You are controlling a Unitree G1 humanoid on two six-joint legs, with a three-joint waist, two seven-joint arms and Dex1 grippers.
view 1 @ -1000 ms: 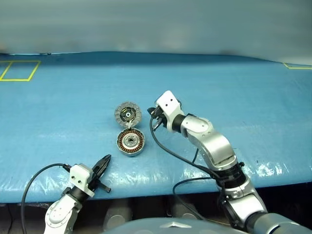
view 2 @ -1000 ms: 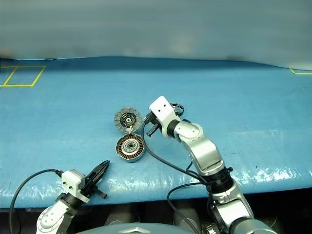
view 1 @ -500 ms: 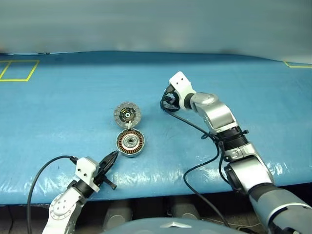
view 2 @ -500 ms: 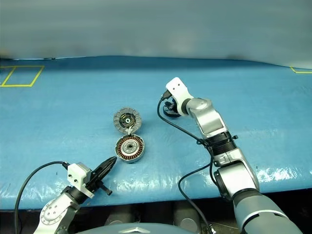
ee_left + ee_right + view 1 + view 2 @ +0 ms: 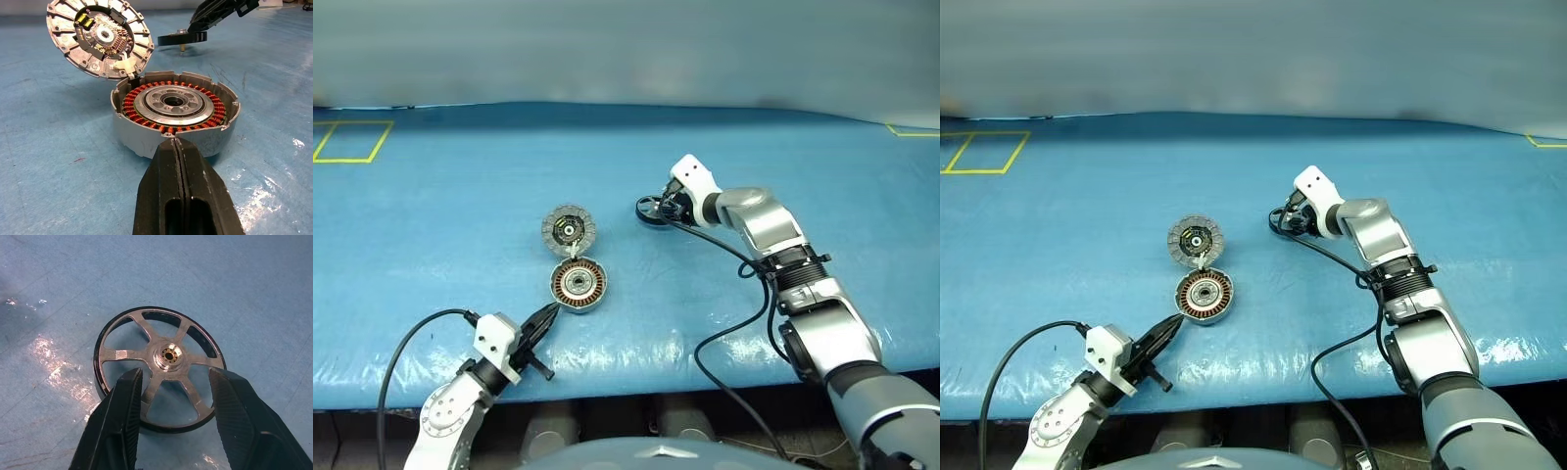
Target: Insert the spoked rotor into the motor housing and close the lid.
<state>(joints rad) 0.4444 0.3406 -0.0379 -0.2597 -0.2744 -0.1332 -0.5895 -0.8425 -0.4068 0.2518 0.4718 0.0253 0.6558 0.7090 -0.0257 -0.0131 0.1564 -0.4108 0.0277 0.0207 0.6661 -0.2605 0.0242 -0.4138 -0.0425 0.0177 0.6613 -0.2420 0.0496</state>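
The spoked rotor (image 5: 160,366) lies flat mid-table, right of the open motor housing (image 5: 577,284). It looks rigid, light and slick (metal spokes), so pinch across the rim. Right gripper (image 5: 171,396) spread over it; left gripper (image 5: 178,147) pressed together, empty.

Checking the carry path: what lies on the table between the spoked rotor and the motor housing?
Nothing: in the left eye view, only bare blue table separates the spoked rotor from the motor housing.
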